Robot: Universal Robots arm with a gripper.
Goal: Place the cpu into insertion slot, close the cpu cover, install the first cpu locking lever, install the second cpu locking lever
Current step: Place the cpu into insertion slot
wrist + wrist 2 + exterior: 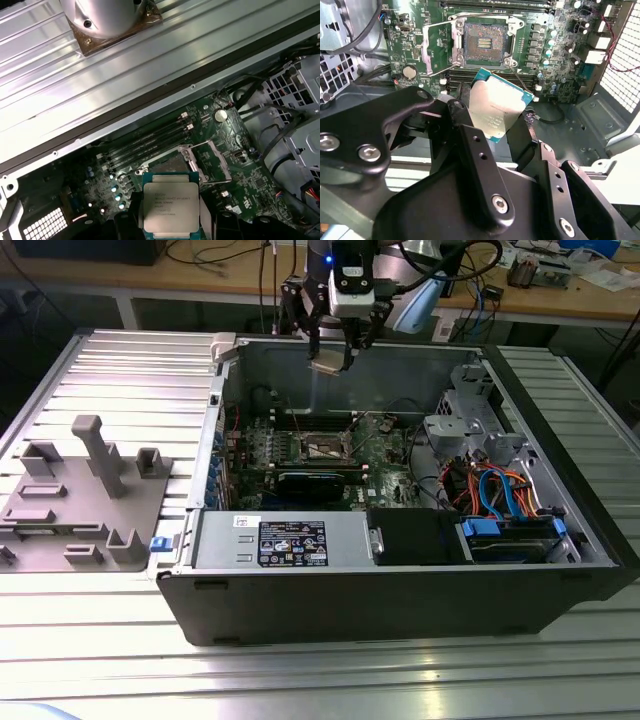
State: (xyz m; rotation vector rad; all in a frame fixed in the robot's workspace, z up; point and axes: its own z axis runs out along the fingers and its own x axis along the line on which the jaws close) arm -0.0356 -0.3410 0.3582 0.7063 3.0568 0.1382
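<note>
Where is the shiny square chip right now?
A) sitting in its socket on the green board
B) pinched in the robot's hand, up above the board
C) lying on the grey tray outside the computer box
B: the hand grips the cpu above the green board, and the insertion slot below has no chip in it.

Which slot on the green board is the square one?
The dark socket with a silvery metal rim; the memory slots beside it are long and narrow.
</note>
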